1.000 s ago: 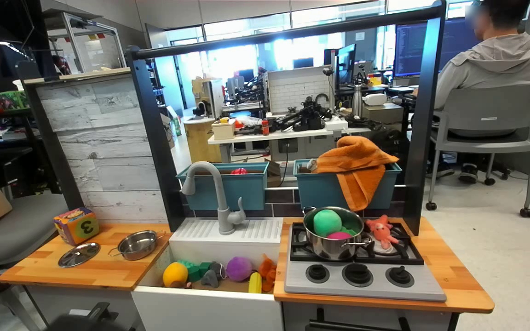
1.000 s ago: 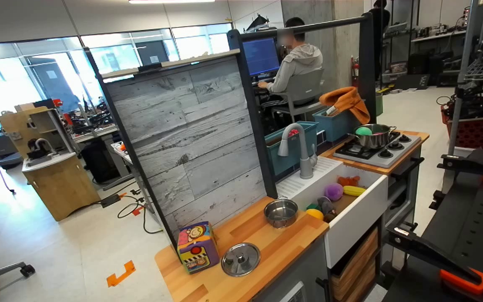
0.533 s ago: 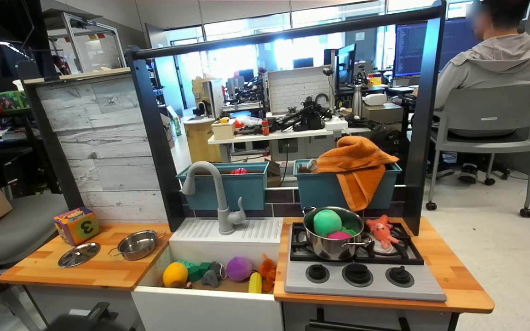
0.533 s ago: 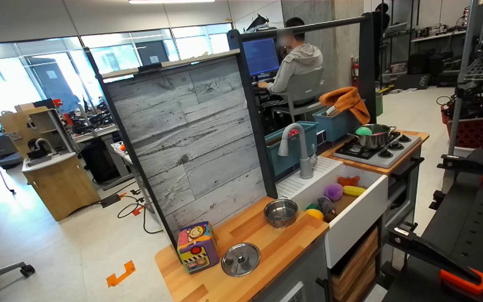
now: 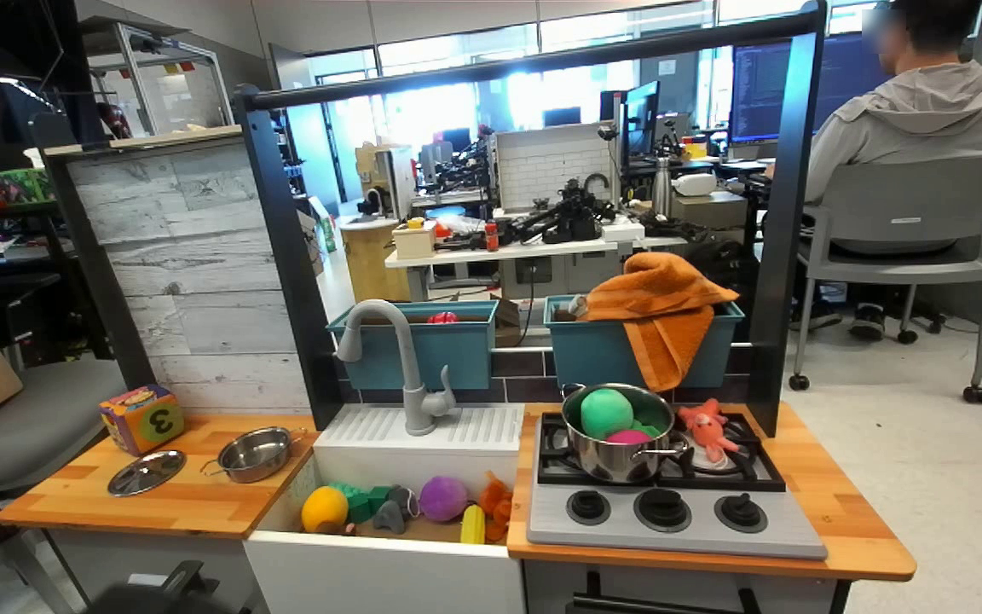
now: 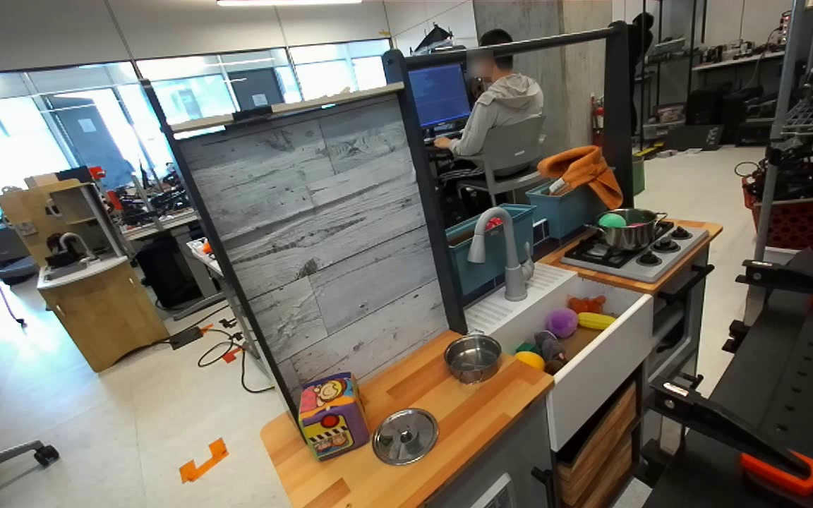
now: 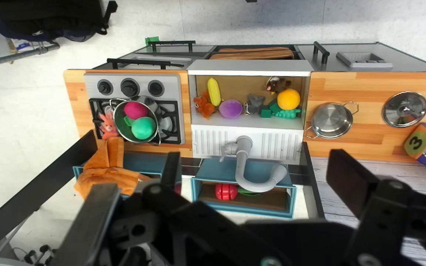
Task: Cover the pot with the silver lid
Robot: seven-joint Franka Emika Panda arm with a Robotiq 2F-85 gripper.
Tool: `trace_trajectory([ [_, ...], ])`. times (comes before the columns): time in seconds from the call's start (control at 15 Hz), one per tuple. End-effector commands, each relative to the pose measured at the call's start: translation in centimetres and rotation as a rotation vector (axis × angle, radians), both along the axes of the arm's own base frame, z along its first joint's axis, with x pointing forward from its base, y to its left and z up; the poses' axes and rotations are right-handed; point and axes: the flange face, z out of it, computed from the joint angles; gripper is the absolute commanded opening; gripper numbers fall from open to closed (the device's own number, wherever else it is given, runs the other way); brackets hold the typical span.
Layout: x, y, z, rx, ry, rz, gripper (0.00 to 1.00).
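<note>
Zero change on the worktop (image 6: 463,416) over the last second: the lid (image 6: 405,437) lies flat between the block (image 6: 334,416) at the back corner and the front edge, and the pot (image 5: 610,463) stands uncovered on the hob (image 5: 700,539) at the opposite end. So for the task, the lid is yet to be fetched — the gripper (image 7: 255,166) is spread wide, holding nothing, well apart from the worktop. Next is likely a reach for the lid's knob (image 7: 406,109); the green ball (image 5: 607,414) in the pot may stop the lid seating level.
</note>
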Motion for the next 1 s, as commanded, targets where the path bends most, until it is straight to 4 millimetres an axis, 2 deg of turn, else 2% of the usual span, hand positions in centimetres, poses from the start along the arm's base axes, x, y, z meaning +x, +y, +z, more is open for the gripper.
trace_trajectory([
  [0.0,0.0,0.0,0.0,0.000,0.001,0.000,1.00],
  [0.47,0.0,0.0,0.0,0.000,0.001,0.000,1.00],
  [0.6,0.6,0.2,-0.2,0.035,0.003,0.006,1.00],
  [0.73,1.6,1.6,-1.0,0.054,0.013,0.020,1.00],
  [0.93,3.4,5.2,-2.6,0.096,0.034,0.064,1.00],
])
